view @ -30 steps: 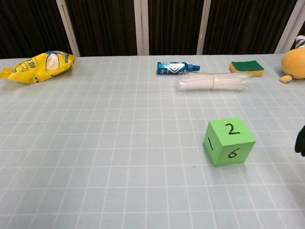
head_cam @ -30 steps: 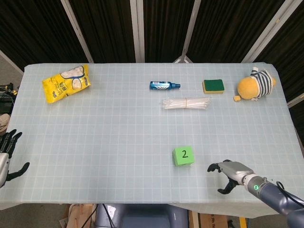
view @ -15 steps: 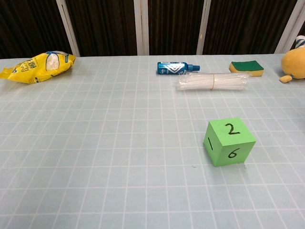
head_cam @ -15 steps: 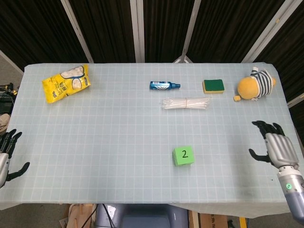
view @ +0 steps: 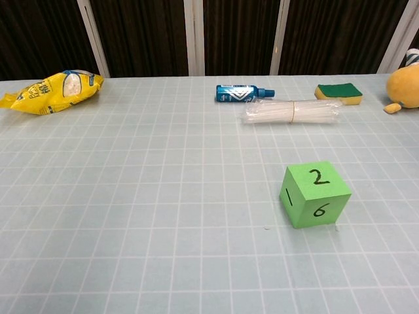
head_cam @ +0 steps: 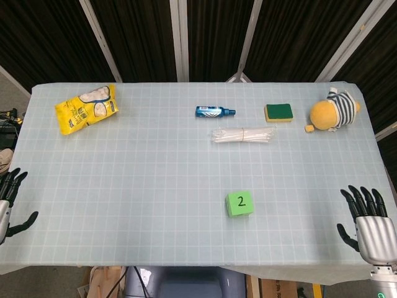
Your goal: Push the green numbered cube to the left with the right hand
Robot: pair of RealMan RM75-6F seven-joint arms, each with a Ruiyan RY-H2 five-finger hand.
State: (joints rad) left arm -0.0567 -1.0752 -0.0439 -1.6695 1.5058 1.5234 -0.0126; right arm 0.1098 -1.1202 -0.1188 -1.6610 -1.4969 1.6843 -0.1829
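The green numbered cube (head_cam: 239,203) sits on the table's near middle with a 2 on top; the chest view shows the cube (view: 315,193) with 1 and 6 on its sides. My right hand (head_cam: 370,225) is at the table's near right corner, well to the right of the cube, fingers spread and holding nothing. My left hand (head_cam: 7,203) hangs off the left edge of the table, also spread and empty. Neither hand shows in the chest view.
Along the far side lie a yellow snack bag (head_cam: 87,108), a blue spray bottle (head_cam: 214,112), a bundle of clear straws (head_cam: 243,135), a green-and-yellow sponge (head_cam: 278,112) and a striped plush toy (head_cam: 333,111). The table edge (head_cam: 186,268) runs well below the cube.
My right hand has pulled away from beside the cube, moving right and back to the near right corner. The cube has not moved over these frames.
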